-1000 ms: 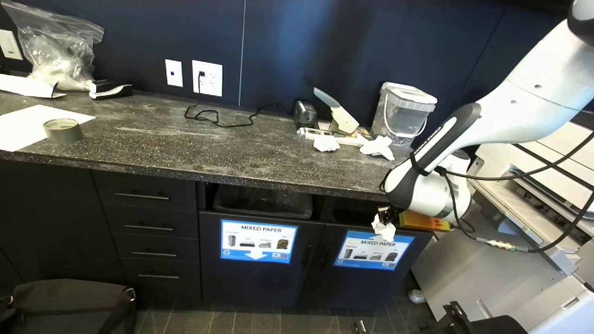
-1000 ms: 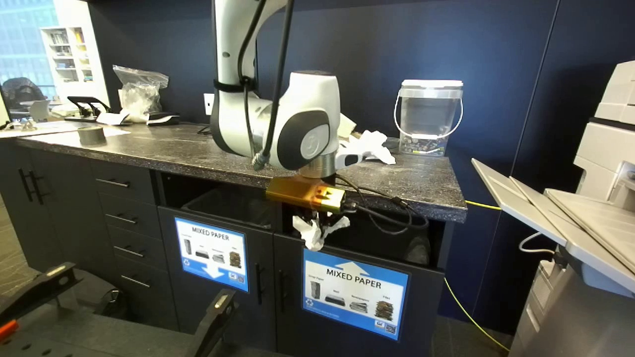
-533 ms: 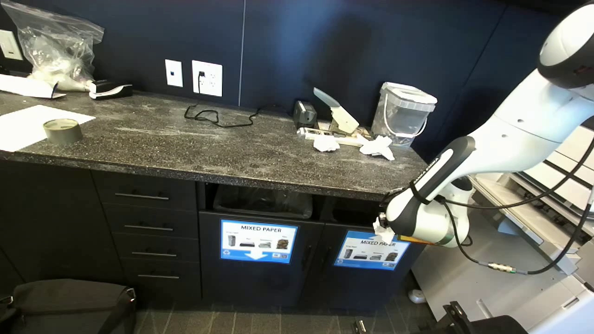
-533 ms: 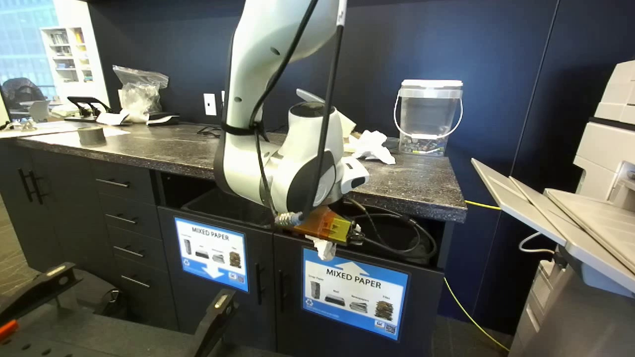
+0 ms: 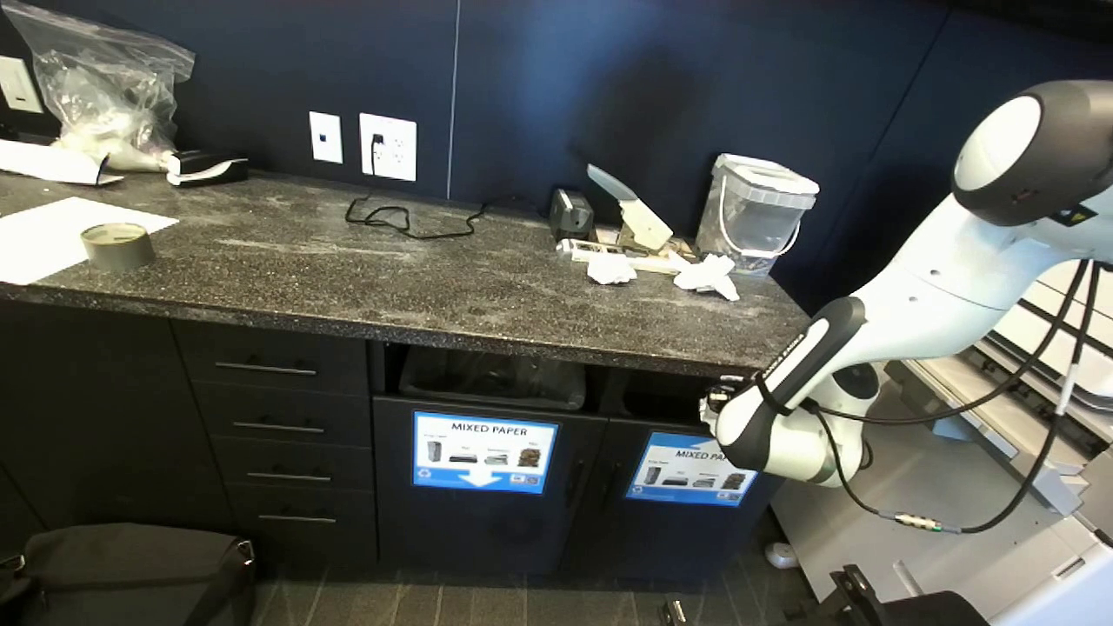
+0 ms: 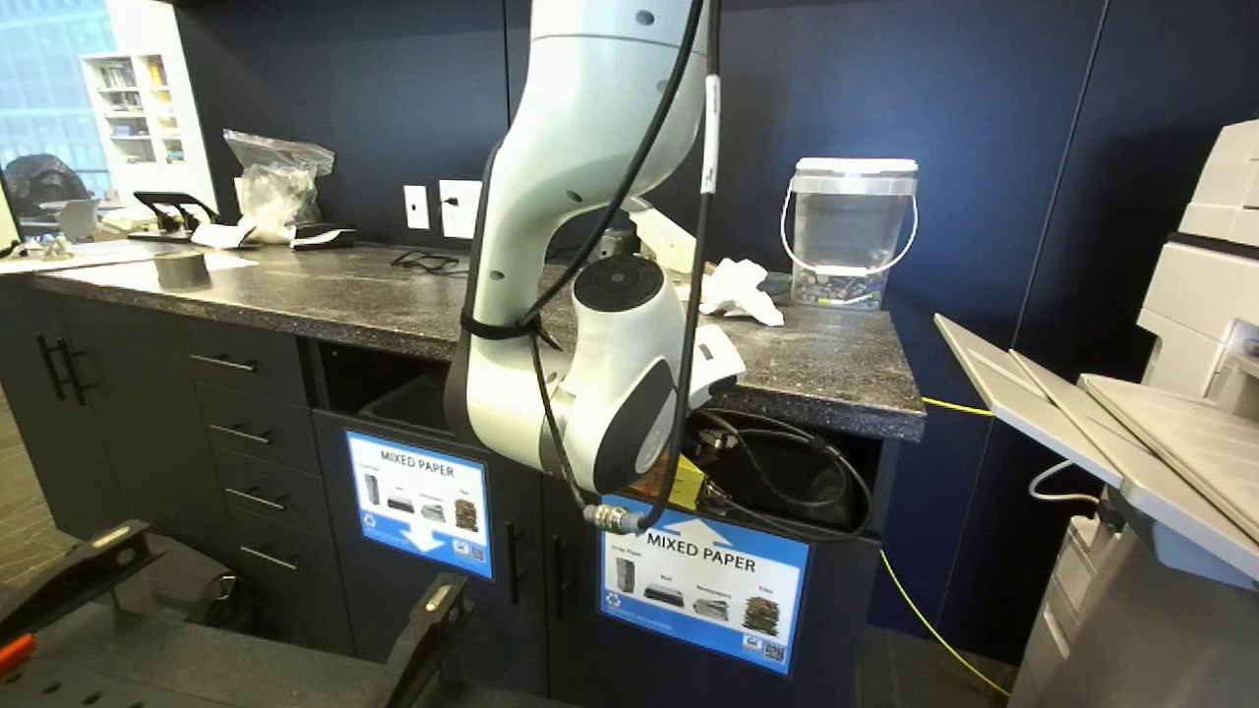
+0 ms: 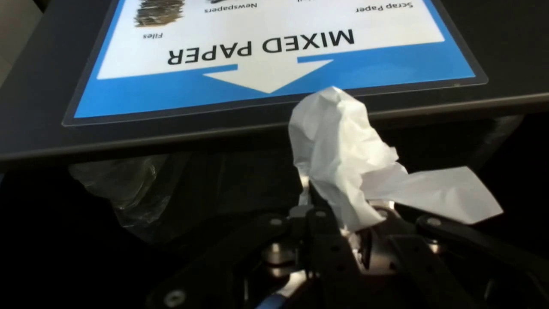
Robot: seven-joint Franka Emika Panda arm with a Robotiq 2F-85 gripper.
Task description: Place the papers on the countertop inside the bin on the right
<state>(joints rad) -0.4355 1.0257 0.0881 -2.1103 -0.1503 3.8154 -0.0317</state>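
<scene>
One paper (image 7: pixel 336 146) is pinched in the end effector (image 7: pixel 343 201) and is held at the mouth of the right-hand bin (image 5: pixel 665 539); in the wrist view the bin's top edge is overlapped by it, so whether it is inside or just above cannot be told. It has not yet been released. On the counter (image 5: pixel 417 287) a compact wad (image 5: pixel 611 269) and a larger scrap (image 5: pixel 709 276) are left, the scrap just in front of the tub (image 5: pixel 756 213). Whether any other paper has been put in is hidden by the dark interior. By judgement, one delivery is nearly finished and two are still to be made.
</scene>
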